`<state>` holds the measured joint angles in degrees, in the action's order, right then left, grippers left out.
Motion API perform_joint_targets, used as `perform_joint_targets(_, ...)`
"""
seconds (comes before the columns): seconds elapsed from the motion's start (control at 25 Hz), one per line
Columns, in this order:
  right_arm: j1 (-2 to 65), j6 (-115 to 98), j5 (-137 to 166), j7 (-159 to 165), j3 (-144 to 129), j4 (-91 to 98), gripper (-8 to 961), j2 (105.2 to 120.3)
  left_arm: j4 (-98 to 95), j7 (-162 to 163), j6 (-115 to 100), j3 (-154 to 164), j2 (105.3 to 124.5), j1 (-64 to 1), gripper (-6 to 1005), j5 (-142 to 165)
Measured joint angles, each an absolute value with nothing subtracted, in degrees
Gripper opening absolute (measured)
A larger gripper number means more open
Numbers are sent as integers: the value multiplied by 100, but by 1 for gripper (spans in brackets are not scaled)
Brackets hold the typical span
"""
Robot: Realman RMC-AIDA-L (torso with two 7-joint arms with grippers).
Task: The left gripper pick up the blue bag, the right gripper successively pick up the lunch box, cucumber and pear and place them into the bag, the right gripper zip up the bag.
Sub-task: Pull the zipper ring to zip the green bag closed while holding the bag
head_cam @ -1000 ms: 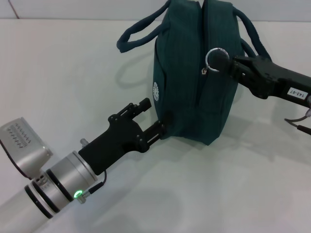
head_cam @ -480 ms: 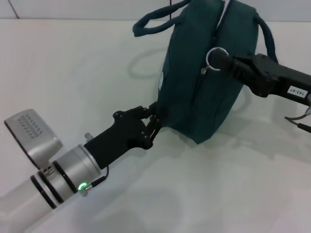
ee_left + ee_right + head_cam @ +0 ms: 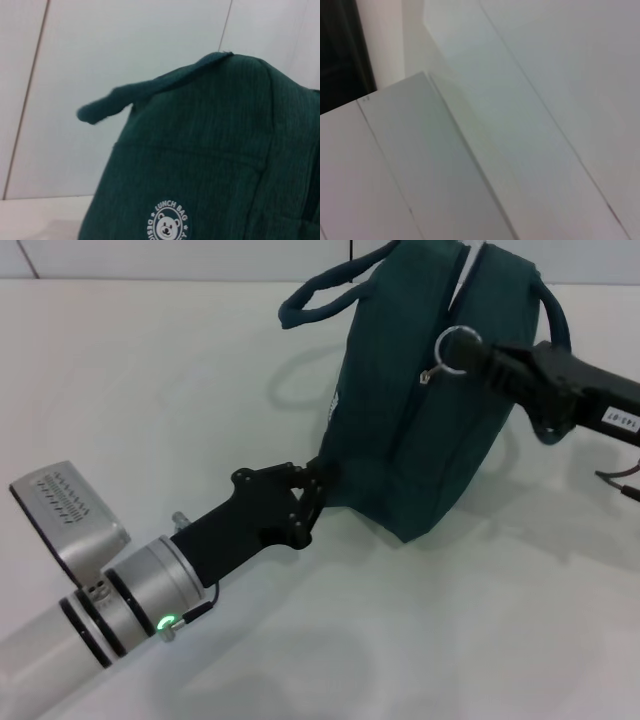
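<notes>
The left end effector [image 3: 312, 490] pinches the blue bag's [image 3: 420, 430] lower corner, bracing it while the right end effector [image 3: 470, 348] grips the ring zipper pull [image 3: 455, 343] for zipping.

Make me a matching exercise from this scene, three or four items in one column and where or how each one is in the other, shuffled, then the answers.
1. left gripper
2. right gripper
3. blue bag
4. round white logo

A. at the ring zipper pull
B. tilted on the table
C. shut on the bag's lower corner
D. printed on the bag's side, with a bear face

Pairs: 1-C, 2-A, 3-B, 4-D
</notes>
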<state>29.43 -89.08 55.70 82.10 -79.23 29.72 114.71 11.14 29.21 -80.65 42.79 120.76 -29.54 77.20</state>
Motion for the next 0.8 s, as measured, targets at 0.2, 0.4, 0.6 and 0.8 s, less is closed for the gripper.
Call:
perform_joint_targets(0.2,2923,-8959,5582,8208,-7755,2972,8,11469,914,2923,-8098,4325,12067,-2841,63,7779)
perform_joint_targets(0.4,2922,-8967,5591,8201,-7614,2971,8,11469,705,2912,-8098,4618,12057,-2794,63,7781)
perform_joint_targets(0.6,2922,-8942,5595,8164,-7477,2971,8,11464,473,2893,-8085,4907,12036,-2692,59,7782)
perform_joint_targets(0.8,2896,-8899,5598,8138,-7387,2966,8,11451,256,2861,-8101,5206,12030,-2562,59,7779)
